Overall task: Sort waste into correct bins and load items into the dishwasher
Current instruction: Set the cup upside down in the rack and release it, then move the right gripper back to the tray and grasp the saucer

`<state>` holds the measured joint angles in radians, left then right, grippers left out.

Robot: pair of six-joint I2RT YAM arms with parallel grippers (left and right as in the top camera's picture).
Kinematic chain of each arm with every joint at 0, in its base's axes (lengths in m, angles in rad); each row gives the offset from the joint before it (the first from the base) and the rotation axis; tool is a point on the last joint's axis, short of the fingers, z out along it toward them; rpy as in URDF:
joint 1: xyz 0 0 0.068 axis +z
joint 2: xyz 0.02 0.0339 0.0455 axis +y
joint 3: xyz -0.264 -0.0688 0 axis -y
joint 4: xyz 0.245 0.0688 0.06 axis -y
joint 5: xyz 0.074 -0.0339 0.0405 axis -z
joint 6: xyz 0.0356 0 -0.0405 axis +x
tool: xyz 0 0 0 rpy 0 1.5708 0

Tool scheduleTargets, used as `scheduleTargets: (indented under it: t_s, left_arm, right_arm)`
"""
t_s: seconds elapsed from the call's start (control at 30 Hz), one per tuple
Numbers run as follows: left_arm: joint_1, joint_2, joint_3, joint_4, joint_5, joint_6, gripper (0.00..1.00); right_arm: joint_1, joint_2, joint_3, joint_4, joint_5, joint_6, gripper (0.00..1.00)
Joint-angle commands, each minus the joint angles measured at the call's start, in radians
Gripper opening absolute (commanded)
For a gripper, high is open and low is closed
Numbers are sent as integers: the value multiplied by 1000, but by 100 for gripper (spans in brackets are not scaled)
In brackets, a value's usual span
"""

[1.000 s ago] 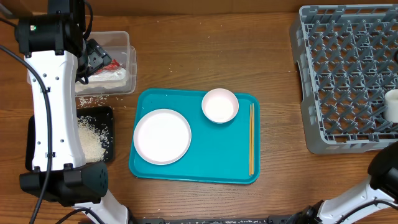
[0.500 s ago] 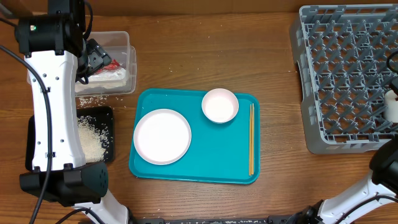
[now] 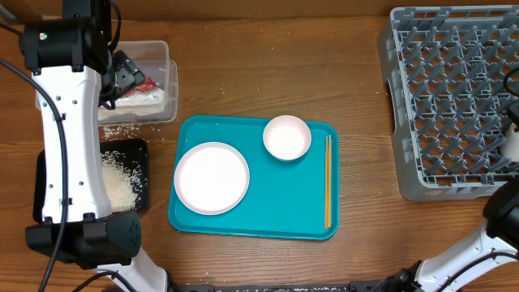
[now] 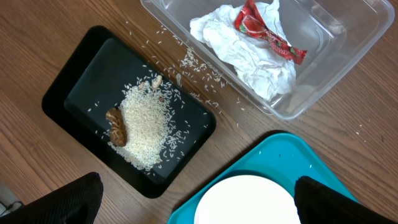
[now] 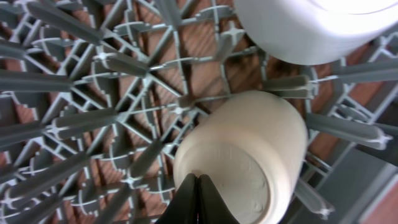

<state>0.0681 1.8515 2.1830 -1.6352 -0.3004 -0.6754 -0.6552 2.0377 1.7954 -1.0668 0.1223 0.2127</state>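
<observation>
The clear tub (image 4: 348, 56) holds the crumpled tissue (image 4: 249, 62) and red wrapper (image 4: 264, 31). Beside it, the black tray (image 4: 81, 93) carries rice (image 4: 146, 124) and a brown scrap (image 4: 116, 126). My left gripper (image 4: 199, 205) hangs open and empty above them, over the tub (image 3: 166, 57) in the overhead view. The plate (image 3: 212, 178), a bowl (image 3: 287, 137) and the chopsticks (image 3: 328, 180) lie on the teal tray (image 3: 276, 215). My right gripper (image 5: 198, 182) is shut with nothing in it, just above an upturned white cup (image 5: 249, 137) in the grey rack (image 5: 93, 93). Another white vessel (image 5: 311, 25) sits beside that cup.
Loose rice grains (image 3: 122, 130) are scattered on the wood between the tub and the black tray (image 3: 139, 154). The rack (image 3: 454, 97) fills the table's right side. The left arm (image 3: 69, 138) stretches over the black tray; the right arm (image 3: 503, 215) enters at the lower right corner.
The right arm has shifted slightly at the right edge, covering more of the cup in the rack. The left arm and everything on the teal tray have stayed put.
</observation>
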Motion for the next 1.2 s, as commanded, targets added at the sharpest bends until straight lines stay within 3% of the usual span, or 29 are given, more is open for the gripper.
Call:
scheduleTargets:
  t_s: [0.0, 0.5, 0.83, 0.93, 0.97, 1.03, 1.17]
  left_arm:
    - [2, 0, 5, -2, -16, -10, 100]
    - [2, 0, 5, -2, -16, -10, 100]
    - [2, 0, 5, -2, -16, -10, 100]
    - [2, 0, 5, -2, -16, -10, 100]
    - [2, 0, 5, -2, -16, -10, 100]
    - [2, 0, 5, -2, -16, -10, 100]
    - [2, 0, 5, -2, -16, -10, 100]
  right_arm:
    - [-35, 16, 24, -43, 79, 27, 4]
    - [-94, -74, 65, -84, 74, 77, 4]
    - [-99, -178, 65, -139, -197, 19, 4]
    - [-100, -251, 65, -158, -360, 19, 4]
    - [-100, -275, 65, -166, -444, 19, 20]
    - [-97, -310, 65, -182, -613, 19, 100]
    - [-59, -339, 65, -265, -973, -9, 100]
